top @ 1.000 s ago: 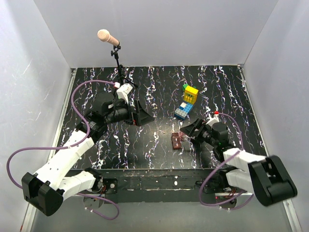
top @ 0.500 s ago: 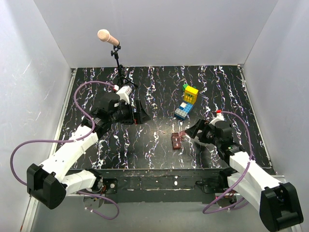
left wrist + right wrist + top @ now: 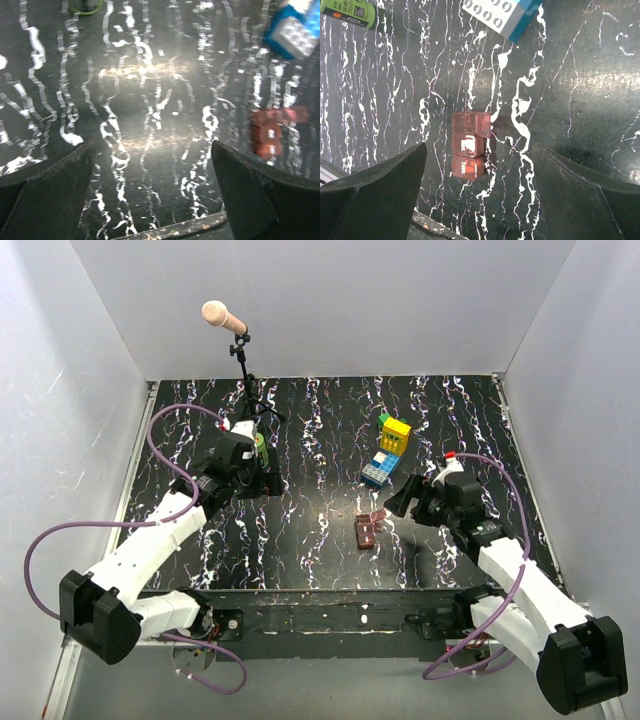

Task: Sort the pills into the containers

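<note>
The dark red-brown box (image 3: 368, 530) lies on the black marbled table (image 3: 320, 420), one end flap raised. In the right wrist view the box (image 3: 468, 145) lies between and ahead of my open right gripper (image 3: 480, 200), untouched. The right gripper (image 3: 400, 502) hovers just right of it. The green bottle (image 3: 260, 446) stands at the left, beside my left gripper (image 3: 258, 478), which is open and empty. In the left wrist view only the bottle's green rim (image 3: 86, 5) shows at the top edge, and the box (image 3: 270, 132) is at the right. The bottle also shows in the right wrist view (image 3: 350, 11). No loose pills show.
A yellow-and-blue toy brick stack (image 3: 388, 450) stands behind the box. A microphone on a stand (image 3: 240, 350) rises at the back left. White walls enclose the table. The table's near edge (image 3: 190, 227) lies well in front of the left gripper.
My left gripper has swung left and down, close to the green bottle. My right gripper has drawn back a little to the right of the box. The box has not moved.
</note>
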You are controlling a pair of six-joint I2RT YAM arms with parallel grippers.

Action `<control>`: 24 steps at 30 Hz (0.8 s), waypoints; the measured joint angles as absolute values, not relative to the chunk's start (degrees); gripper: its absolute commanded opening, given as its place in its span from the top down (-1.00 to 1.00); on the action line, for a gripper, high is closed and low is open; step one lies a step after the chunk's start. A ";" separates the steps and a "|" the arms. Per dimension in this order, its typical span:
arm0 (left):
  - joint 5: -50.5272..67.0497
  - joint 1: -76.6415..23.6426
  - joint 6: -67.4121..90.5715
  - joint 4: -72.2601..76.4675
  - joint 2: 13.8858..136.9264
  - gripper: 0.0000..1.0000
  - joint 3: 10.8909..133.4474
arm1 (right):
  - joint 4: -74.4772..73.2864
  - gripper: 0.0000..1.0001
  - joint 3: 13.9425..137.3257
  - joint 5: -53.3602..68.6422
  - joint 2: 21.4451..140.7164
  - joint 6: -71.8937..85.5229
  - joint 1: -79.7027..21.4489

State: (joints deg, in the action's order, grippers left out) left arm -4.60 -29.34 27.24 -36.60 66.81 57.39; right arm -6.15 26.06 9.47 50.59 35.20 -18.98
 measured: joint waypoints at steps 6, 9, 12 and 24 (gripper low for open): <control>-14.90 -29.28 27.29 -42.13 68.01 -0.96 57.67 | -14.04 -0.84 35.24 7.31 52.88 32.73 -20.34; -17.74 -28.77 27.27 -43.86 68.05 -0.96 57.67 | -17.21 -0.85 40.07 5.80 54.87 31.35 -21.58; -18.90 -27.90 27.14 -44.66 68.05 -0.96 57.67 | -19.92 -0.84 44.27 4.29 57.19 30.13 -23.05; -14.92 -21.65 24.60 -37.04 68.18 -0.96 54.98 | -23.73 -0.84 55.22 2.37 67.16 28.03 -28.75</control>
